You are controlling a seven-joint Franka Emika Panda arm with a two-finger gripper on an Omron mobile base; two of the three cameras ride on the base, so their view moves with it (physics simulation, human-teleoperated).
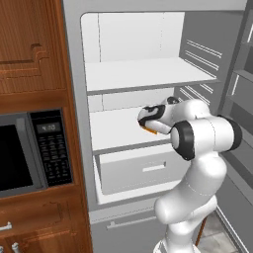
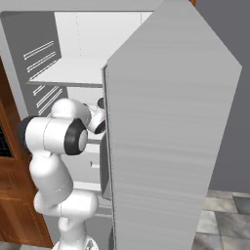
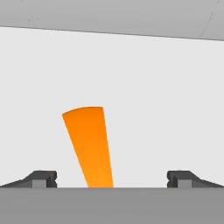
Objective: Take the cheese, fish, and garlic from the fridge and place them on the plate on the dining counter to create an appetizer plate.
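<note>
Reaching deep into the fridge (image 1: 148, 74), the pincer (image 3: 111, 177) hovers wide open with the cheese (image 3: 89, 146) lying between its tips, seemingly lined up for grasping.

The white Franka arm with dark joints (image 1: 197, 148) rises from the near right, bends at its elbow and reaches left and away. Its two-finger gripper (image 3: 111, 177) points down, the small dark fingertips (image 3: 43, 178) spread wide apart, holding nothing.

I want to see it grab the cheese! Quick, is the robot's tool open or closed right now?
Tool: open wide, holding nothing; the cheese lies between its fingertips, not gripped yet.
</note>
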